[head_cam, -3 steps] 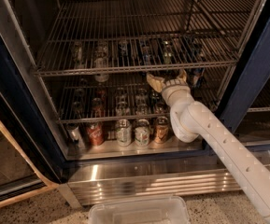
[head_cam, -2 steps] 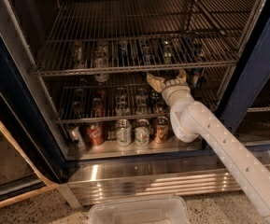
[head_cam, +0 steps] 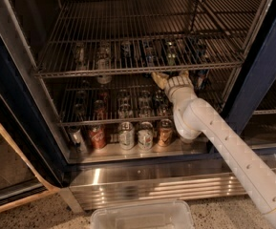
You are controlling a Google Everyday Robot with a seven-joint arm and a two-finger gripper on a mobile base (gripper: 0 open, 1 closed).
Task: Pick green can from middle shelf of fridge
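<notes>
The fridge point(head_cam: 142, 187) stands open, with a ribbed steel base and chrome wire racks. The middle shelf point(head_cam: 85, 122) is the lowest wire rack, and several cans stand on it. A greenish can point(head_cam: 170, 53) shows dimly through the upper rack, behind the gripper; I cannot tell for sure that it is the green can. My gripper point(head_cam: 171, 76) is on a white arm coming in from the lower right. It sits just under the front edge of the upper rack, above the middle shelf. Its fingers are spread open and hold nothing.
On the fridge floor stand a red can point(head_cam: 98, 136), two white-and-green-labelled cans point(head_cam: 126, 135), a brownish can point(head_cam: 165, 132) and a silver can point(head_cam: 75, 138). The upper rack point(head_cam: 128, 71) hangs close over the gripper. A dark blue post point(head_cam: 266, 61) is to the right. A clear plastic bin point(head_cam: 142, 217) lies on the floor in front.
</notes>
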